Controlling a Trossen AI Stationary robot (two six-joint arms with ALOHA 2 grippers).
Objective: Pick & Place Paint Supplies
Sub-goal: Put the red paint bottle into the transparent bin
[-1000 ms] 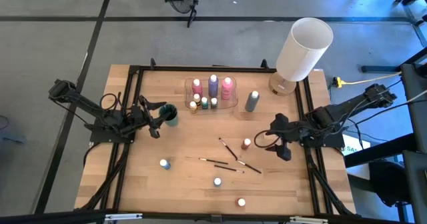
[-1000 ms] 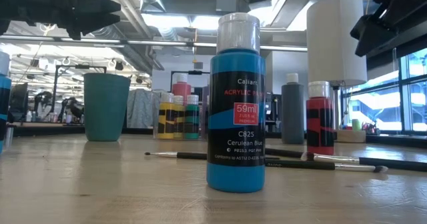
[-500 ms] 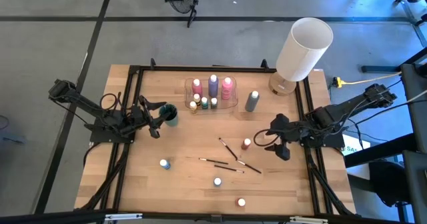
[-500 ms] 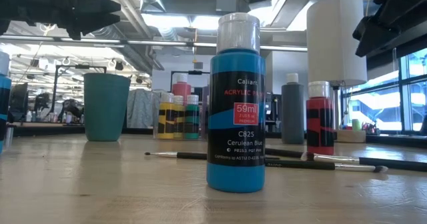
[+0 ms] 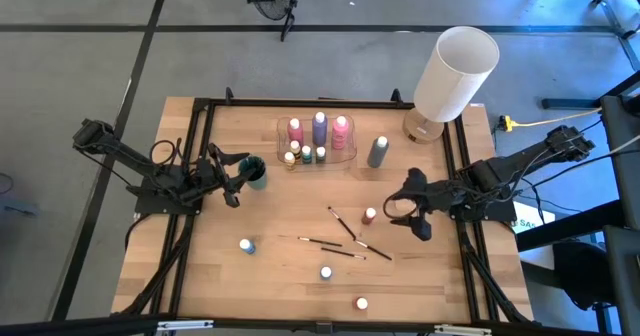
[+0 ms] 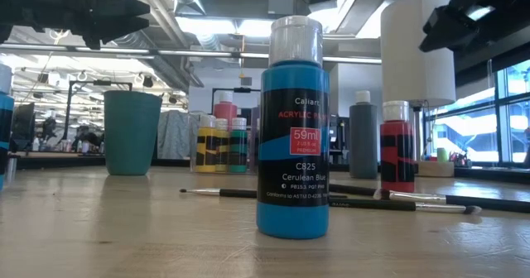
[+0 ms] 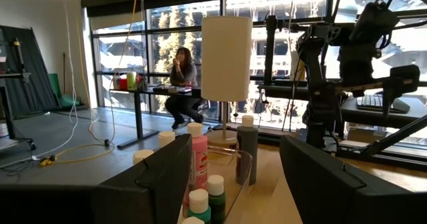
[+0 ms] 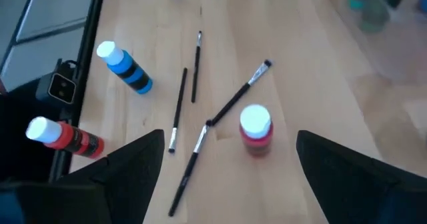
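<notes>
Fingers of the right gripper (image 5: pixel 401 209) are spread wide and nothing is held; a red bottle (image 5: pixel 370 216) stands just beside them, among scattered paintbrushes (image 5: pixel 343 222). Farther off, the left gripper (image 5: pixel 236 175) is parted, empty, beside a teal cup (image 5: pixel 256 169).

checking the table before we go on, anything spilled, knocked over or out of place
Nothing spilled or toppled: every bottle stands capped. The oddities are the loose paintbrushes, lying crisscrossed mid-table, and the red bottle beside them, apart from the tray. The open right pincer hovers near that bottle.
</notes>
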